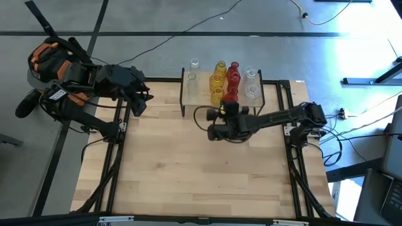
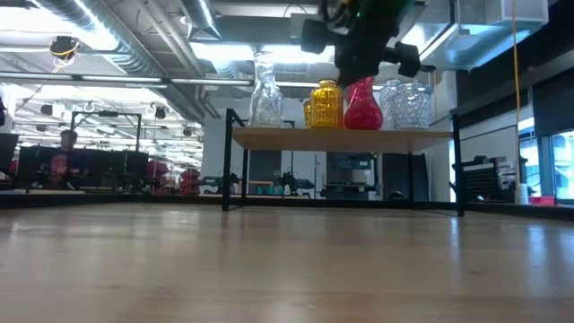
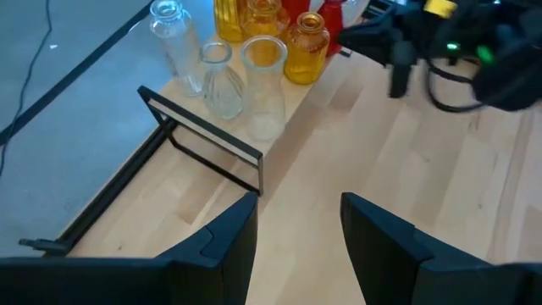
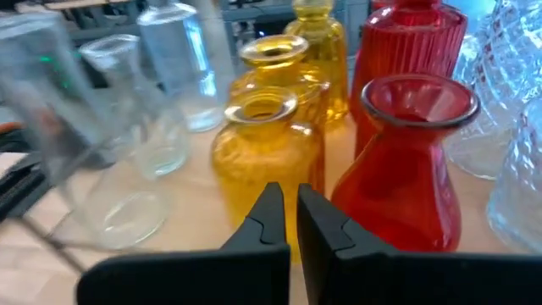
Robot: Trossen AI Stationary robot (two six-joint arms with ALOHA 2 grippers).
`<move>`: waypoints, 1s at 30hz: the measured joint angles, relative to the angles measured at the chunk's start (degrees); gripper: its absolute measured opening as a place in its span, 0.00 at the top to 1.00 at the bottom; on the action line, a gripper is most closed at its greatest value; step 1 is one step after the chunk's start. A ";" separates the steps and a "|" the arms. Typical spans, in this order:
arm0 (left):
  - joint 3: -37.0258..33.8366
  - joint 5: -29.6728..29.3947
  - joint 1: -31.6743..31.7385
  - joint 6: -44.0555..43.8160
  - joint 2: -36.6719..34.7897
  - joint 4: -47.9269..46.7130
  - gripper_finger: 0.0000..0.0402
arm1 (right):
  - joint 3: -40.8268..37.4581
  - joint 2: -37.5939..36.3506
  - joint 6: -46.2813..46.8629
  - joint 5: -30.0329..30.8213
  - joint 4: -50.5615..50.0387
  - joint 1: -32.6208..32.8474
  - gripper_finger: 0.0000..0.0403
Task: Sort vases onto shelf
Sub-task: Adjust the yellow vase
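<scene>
- Behind everything in the low view: a big workshop room with ceiling ducts and strip lights, benches far off, and a person seated at the far left edge.
- From above: grey floor around the rig, cables trailing across it.
- Broad butcher-block table, bare of vases on its open wood in every view.
- Left arm parked at the table's left rear corner; left gripper aimed toward the shelf, fingers partly spread, nothing between them.
- Right arm reaching in from the right side; right gripper just in front of the shelf's front row, fingers pressed together and empty, facing the gap between a yellow vase and a red vase.
- Shelf at the table's rear centre, on thin black legs, well clear of the left arm.
- Vases all standing upright on the shelf, grouped by colour: clear ones at the left end, then yellow, then red, then cut-glass clear ones at the right end.
- Judged from this: sorting looks finished or nearly so; nothing visible left to fetch, but the right arm is still moving at the shelf's front row.
</scene>
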 joint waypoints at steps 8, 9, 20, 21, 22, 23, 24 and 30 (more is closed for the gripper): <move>0.00 0.35 -1.83 -0.48 0.00 -0.59 0.59 | -0.02 0.02 -0.13 -1.14 -0.44 -1.18 1.00; 0.00 0.35 -1.93 -0.48 0.00 -0.57 0.59 | -0.02 0.02 -0.13 -1.20 -0.75 -1.18 1.00; 0.00 0.30 -1.91 -0.43 0.00 -0.52 0.59 | -0.02 0.02 -0.17 -1.30 -2.10 -4.01 1.00; 0.00 0.29 -1.89 -0.43 0.00 -0.52 0.59 | -0.02 0.02 -0.26 -1.30 -1.77 -4.33 1.00; 0.00 0.28 -1.89 -0.43 0.00 -0.52 0.59 | -0.02 0.02 -0.35 -1.31 -1.41 -4.33 1.00; 0.00 0.30 -1.89 -0.43 0.00 -0.52 0.59 | -0.02 0.02 -0.44 -1.39 -1.23 -4.33 1.00; 0.00 0.28 -1.89 -0.43 0.00 -0.52 0.59 | -0.02 0.02 -0.55 -1.67 -1.21 -4.28 1.00; 0.00 0.27 -1.89 -0.42 0.00 -0.49 0.59 | -0.01 -0.40 -0.59 -2.38 -1.96 -2.53 1.00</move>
